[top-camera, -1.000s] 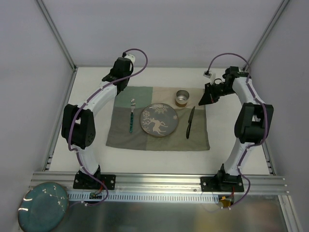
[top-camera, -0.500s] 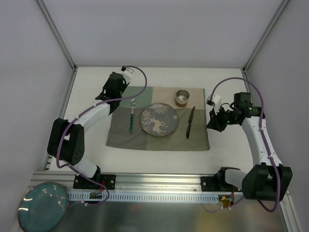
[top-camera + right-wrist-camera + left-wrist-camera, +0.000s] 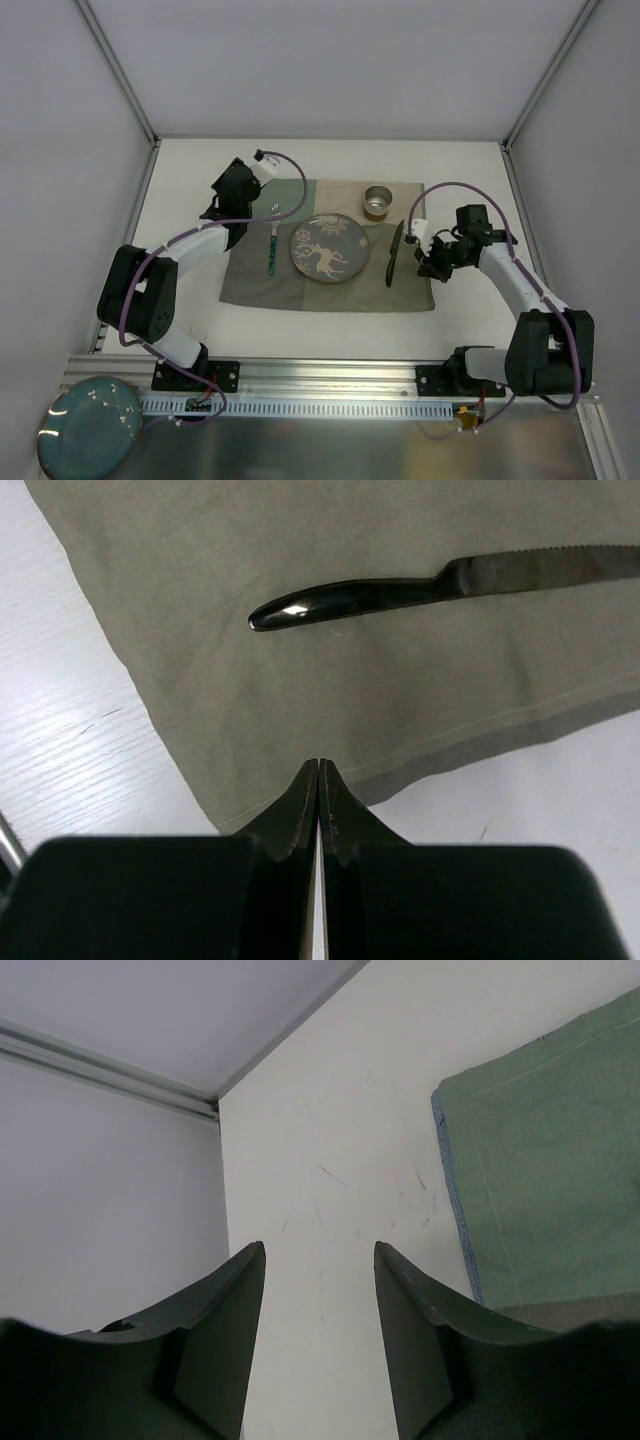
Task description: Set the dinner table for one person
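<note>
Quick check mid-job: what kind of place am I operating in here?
Probably a lab test cell, not a home dining room: a white dinner table framed by aluminium bars, plain white enclosure walls, and the left arm and right arm bolted to a rail.

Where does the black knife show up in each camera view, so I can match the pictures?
Top external: the knife lies on the cloth mat, right of the plate.
Left wrist: not in view; only the mat's green corner shows.
Right wrist: the knife crosses the top, handle to the left.
Shared landmark: the mat.
</note>
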Tool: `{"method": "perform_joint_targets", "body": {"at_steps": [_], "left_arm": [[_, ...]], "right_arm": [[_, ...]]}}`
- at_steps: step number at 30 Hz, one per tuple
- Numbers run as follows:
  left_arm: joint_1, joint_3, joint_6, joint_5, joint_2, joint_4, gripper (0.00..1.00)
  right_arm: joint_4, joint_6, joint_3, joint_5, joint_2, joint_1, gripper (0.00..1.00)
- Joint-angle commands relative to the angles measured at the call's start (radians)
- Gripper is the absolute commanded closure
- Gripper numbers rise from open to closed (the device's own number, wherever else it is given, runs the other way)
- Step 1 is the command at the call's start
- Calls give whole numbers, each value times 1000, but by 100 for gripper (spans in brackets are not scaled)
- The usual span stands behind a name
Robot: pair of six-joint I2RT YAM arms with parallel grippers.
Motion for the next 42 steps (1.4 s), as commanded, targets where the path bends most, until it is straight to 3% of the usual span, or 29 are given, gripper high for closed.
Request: {"method": "perform_joint_targets", "body": {"at_steps": [1,8,20,29,34,42], "left_arm": [[-6,-6,32,-16,-41,85,52],[-6,-15,70,-34,-7,125,51],[-6,-3,73,-27,16,160,51],[-6,19,73,-23,31,161,51],[-6,19,76,-20,36,163,51],[-6,31,72,-20,44,165,51]], "right_arm": [[80,-74,10,23,45,43,100],[77,-136,13,89,134,144,100],[-17,-258,-13,199,213,149,100],[73,-262,-2,248,280,142,100],[100,-283,-43,287,267,92,100],[8,-338,-94,287,204,-22,100]]}}
